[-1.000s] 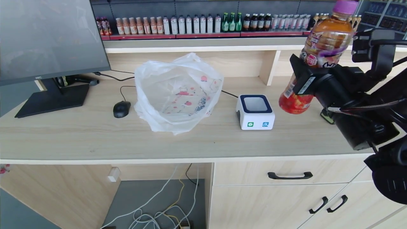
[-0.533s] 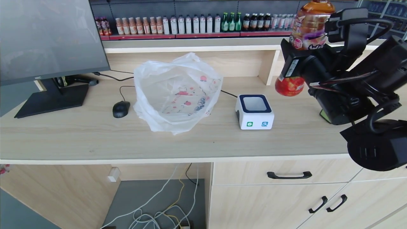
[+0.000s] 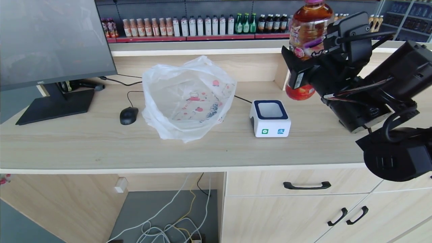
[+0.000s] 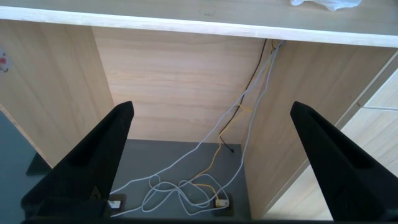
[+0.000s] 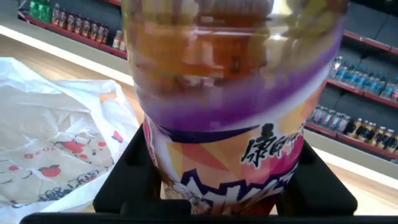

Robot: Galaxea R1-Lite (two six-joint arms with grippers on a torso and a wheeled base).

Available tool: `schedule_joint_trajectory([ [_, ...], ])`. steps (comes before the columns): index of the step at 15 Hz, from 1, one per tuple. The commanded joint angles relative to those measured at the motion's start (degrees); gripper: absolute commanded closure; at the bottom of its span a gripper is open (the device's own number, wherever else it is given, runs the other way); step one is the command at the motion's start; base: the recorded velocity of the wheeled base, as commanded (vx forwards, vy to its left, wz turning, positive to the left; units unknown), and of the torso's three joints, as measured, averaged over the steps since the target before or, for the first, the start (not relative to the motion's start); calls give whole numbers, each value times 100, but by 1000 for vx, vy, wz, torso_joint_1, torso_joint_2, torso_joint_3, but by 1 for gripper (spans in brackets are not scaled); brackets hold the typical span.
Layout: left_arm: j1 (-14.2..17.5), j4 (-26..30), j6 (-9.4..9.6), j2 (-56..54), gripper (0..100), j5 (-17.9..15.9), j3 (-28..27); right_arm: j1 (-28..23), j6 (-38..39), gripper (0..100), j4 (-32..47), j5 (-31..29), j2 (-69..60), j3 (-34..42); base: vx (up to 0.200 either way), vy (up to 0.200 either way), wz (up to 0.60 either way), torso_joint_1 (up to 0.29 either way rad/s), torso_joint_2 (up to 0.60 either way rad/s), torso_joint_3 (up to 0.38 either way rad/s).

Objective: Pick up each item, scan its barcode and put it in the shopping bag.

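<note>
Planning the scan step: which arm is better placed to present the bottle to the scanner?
Right. The right gripper grips the bottle in the air beside the scanner. The left gripper hangs open in front of the counter, holding nothing.

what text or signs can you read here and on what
Nothing reads cleanly.
On the bottle: large stylised characters, cut off.
On the monitor: tiny logo, too small.
On the scanner: green and blue icons, no words.
On the shopping bag: crumpled red print, unreadable.
On the shelf bottles: labels too small.
</note>
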Motion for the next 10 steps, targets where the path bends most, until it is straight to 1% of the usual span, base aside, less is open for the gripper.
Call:
schedule_joint_trajectory([
  [1, -9, 0, 0, 0, 0, 0, 0, 16, -308, 100, 36, 486, 89, -62, 0, 0, 0, 0, 0, 0],
  [2, 0, 0, 0, 0, 0, 0, 0, 7, -484, 100, 45, 750, 142, -106, 0, 0, 0, 0, 0, 0],
  [6, 0, 0, 0, 0, 0, 0, 0, -1, -897, 100, 36, 1304, 309, -124, 0, 0, 0, 0, 0, 0],
  [8, 0, 0, 0, 0, 0, 0, 0, -54, -1073, 100, 27, 1480, 379, -124, 0, 0, 0, 0, 0, 0],
  [9, 0, 0, 0, 0, 0, 0, 0, -116, -1222, 100, 10, 1664, 423, -159, 0, 0, 0, 0, 0, 0],
  [10, 0, 0, 0, 0, 0, 0, 0, -116, -1231, 100, 10, 1673, 432, -159, 0, 0, 0, 0, 0, 0],
])
